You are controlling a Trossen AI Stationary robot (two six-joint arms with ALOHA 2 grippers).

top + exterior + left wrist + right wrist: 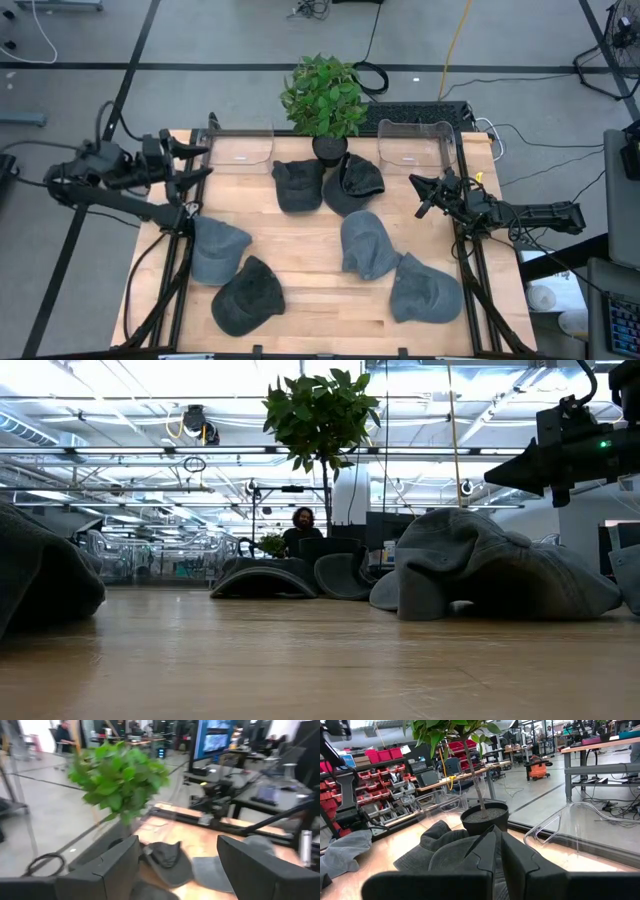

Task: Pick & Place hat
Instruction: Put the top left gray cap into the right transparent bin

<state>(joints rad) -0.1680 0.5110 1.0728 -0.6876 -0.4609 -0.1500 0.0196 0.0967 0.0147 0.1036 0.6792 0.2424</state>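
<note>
Six hats (366, 245) lie spread on the table (300, 260), none held. Left gripper (188, 160) hangs over the back-left corner, fingers apart and empty. Right gripper (424, 195) waits at the right edge, fingers together. Hats judged light, soft, floppy; the stiffer brim is the best hold

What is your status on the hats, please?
Left gripper open, empty, at table's left rear. Right gripper shut, empty. Six hats on table, none held. Plant behind them.

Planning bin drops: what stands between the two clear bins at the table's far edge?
In the high view, the potted plant stands between the left clear bin and right clear bin.
</note>
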